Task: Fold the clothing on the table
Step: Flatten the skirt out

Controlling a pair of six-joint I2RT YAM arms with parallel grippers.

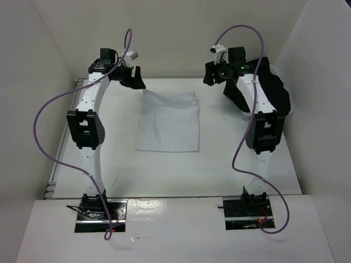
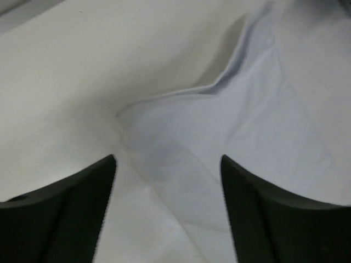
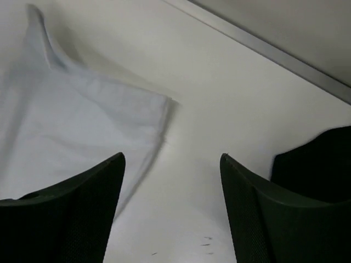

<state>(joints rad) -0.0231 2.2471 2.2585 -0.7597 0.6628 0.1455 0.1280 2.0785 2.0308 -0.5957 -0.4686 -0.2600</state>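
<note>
White clothing (image 1: 167, 121) is noted lying flat on the tabletop (image 1: 181, 172), toward the far middle, as a roughly rectangular folded piece with light wrinkles; its far edge is seen near the back wall and its near edge about midway across the surface. The left hand (image 1: 134, 76) is held well above the far left corner of the clothing. In the left wrist view its two dark fingers (image 2: 66, 213) are seen spread well apart, with nothing pinched between them. A corner of the fabric is seen lying under the gap, with one fold raised into a soft ridge. The right hand (image 1: 210, 75) is placed just beside the far right corner of the clothing. In the right wrist view its fingers are likewise seen apart and clamped on nothing. Bare tabletop fills most of the gap between them, and the edge of the fabric is seen under the left-side finger. A black garment (image 1: 274, 87) is observed heaped at the far right of the tabletop, behind the right arm and apart from the white piece. A purple cable (image 1: 41, 129) is seen looped beside the left arm. A thin metal rail (image 1: 53, 175) is noted along the left edge of the tabletop.
</note>
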